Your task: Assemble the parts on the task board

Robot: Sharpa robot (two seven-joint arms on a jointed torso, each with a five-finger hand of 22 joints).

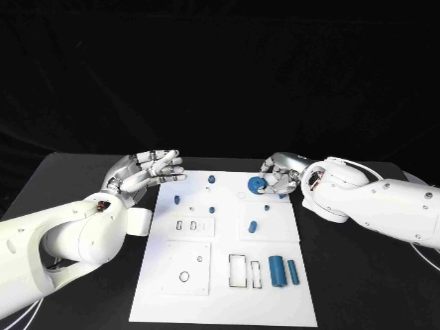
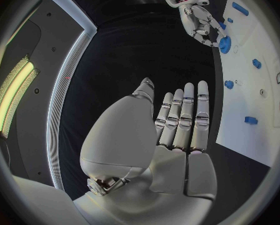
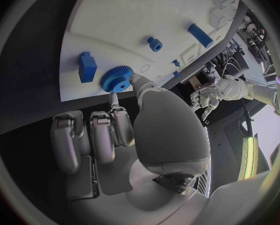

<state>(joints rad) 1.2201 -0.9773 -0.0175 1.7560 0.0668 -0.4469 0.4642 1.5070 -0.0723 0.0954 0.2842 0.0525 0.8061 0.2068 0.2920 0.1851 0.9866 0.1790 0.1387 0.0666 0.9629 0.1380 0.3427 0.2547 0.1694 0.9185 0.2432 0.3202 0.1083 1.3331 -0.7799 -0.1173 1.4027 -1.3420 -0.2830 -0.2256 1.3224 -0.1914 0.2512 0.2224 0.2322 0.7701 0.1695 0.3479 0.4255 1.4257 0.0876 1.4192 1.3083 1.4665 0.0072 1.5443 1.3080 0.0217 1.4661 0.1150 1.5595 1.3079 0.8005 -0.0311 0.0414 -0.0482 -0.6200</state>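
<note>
Right hand [image 1: 280,177] pinches a small blue toothed gear wheel [image 1: 257,183] between thumb and a fingertip, other fingers curled in. The gear sits at the far right part of the white rectangular task board [image 1: 220,302], low over or touching the surface; cannot tell which. Right wrist view shows the same: gear [image 3: 116,78] at the fingertips, just beside a blue block part [image 3: 86,66] on the board.

Left hand [image 1: 146,173] holds nothing, palm open, fingers extended and close together, hovering just off the board's far left corner above the black table [image 1: 71,179].

Two blue cylindrical pegs [image 1: 282,270] lie side by side near the board's near right area.
</note>
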